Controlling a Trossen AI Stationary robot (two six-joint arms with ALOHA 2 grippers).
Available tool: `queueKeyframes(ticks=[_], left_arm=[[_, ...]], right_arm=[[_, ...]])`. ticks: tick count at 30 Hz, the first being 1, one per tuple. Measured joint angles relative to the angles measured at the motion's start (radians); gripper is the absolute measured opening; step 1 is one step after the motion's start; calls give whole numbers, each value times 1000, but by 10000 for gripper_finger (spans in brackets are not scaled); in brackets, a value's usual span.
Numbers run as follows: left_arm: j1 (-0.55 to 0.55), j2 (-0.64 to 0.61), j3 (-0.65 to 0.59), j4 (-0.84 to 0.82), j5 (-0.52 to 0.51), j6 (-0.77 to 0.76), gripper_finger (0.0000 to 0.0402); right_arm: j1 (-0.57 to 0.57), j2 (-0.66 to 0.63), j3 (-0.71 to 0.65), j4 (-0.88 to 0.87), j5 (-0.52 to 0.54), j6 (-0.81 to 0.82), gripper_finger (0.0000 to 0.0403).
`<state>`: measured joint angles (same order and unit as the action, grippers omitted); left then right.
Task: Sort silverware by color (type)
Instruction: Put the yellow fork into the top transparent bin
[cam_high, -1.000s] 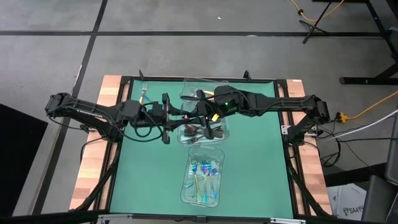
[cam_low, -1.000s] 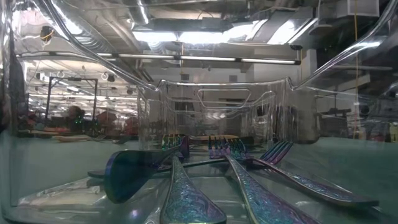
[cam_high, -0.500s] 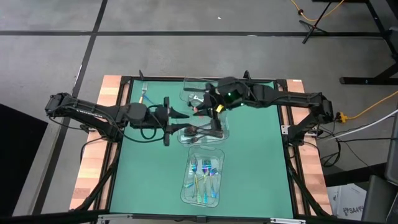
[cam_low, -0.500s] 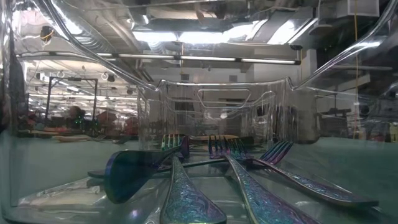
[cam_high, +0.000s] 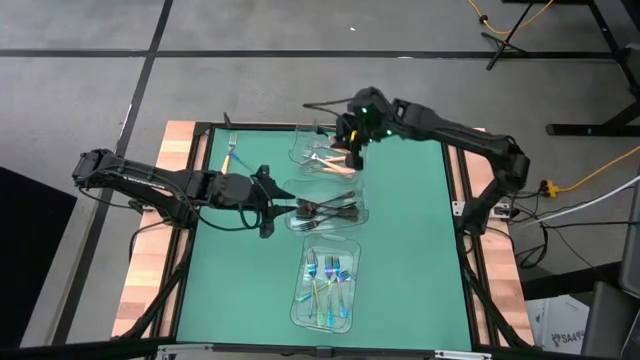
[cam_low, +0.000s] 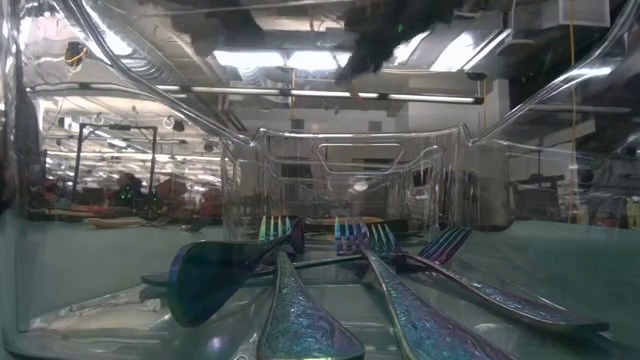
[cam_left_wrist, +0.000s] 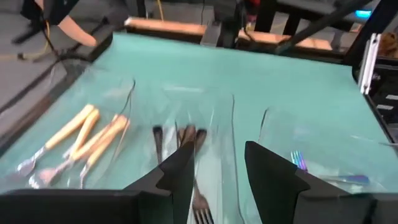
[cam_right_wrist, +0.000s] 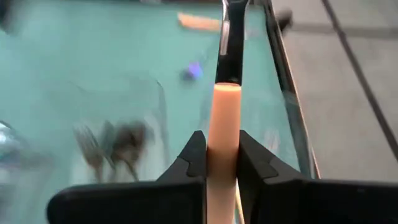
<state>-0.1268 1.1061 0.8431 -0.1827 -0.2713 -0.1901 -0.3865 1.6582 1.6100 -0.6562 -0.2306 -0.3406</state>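
Your right gripper (cam_right_wrist: 216, 163) is clamped on an orange-handled fork (cam_right_wrist: 224, 106) above the far clear container (cam_high: 322, 152), where the other orange-handled forks (cam_left_wrist: 81, 134) lie; the left gripper (cam_left_wrist: 216, 168), fingers apart and empty, sits beside the middle container (cam_high: 360, 205) of dark forks (cam_left_wrist: 186, 140). The iridescent forks (cam_low: 390, 270) fill the near container (cam_high: 345, 290) (one stray fork (cam_high: 229, 152) waits at the mat's far left corner). The pinch is near the handle's middle, but the fork may still swing or drop outside the bin. The green mat (cam_high: 410, 250) lies flat; the concrete floor (cam_high: 100, 80) surrounds the table.
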Motion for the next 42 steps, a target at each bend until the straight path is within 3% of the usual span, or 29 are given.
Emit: queueKeyframes(ticks=[9, 21, 42], left_arm=[[0, 0, 0, -28, -1, -20, 136], [0, 0, 0, -28, -1, -19, 136], [0, 0, 0, -30, -1, -20, 136]], right_arm=[[-145, 177, -1, -35, -25, -8, 30], [-164, 371, -2, -27, -51, -9, 34], [-164, 391, -2, -26, -13, -31, 35]])
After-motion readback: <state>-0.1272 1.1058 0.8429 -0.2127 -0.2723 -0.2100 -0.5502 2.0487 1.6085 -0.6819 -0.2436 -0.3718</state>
